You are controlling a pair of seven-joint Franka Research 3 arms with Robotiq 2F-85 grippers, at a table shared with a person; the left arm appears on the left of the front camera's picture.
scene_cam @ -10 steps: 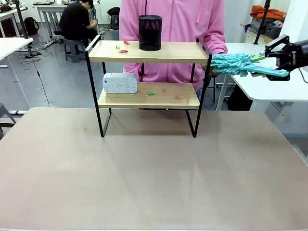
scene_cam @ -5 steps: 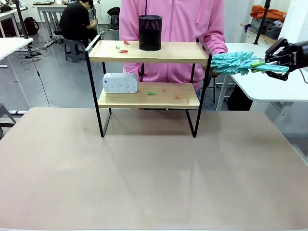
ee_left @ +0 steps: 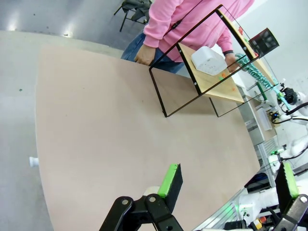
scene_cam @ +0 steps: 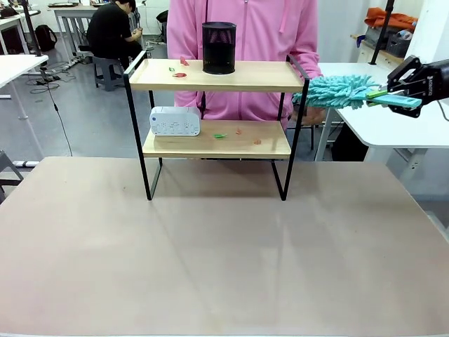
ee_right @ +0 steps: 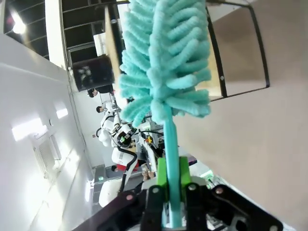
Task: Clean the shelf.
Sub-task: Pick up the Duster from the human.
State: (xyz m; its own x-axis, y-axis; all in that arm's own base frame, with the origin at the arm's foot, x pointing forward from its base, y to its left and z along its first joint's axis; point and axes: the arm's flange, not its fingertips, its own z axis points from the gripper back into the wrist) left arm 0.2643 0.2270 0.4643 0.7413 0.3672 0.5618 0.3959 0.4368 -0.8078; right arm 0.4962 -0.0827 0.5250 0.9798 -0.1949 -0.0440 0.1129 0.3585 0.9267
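Note:
The shelf [scene_cam: 217, 76] stands at the table's far side: two wooden boards in a black frame. Red and green scraps [scene_cam: 179, 72] lie on its top board, more scraps [scene_cam: 220, 135] on the lower one. My right gripper [scene_cam: 390, 91] hovers to the shelf's right at top-board height, shut on the handle of a teal fluffy duster [scene_cam: 340, 91]. The duster's tip reaches the right side rail. In the right wrist view the duster [ee_right: 166, 57] rises from the shut gripper [ee_right: 169, 180] toward the shelf [ee_right: 111, 48]. My left gripper [ee_left: 228, 180] hangs open over the table, far from the shelf [ee_left: 207, 79].
A black mesh cup [scene_cam: 219, 48] stands on the top board and a white box-shaped device [scene_cam: 175, 121] on the lower board's left. A person in a pink hoodie [scene_cam: 242, 28] stands right behind the shelf. A white side table [scene_cam: 393, 126] lies under the right gripper.
My right gripper carried the duster left, so its tip now meets the shelf's right rail. The person shifted a little to the left.

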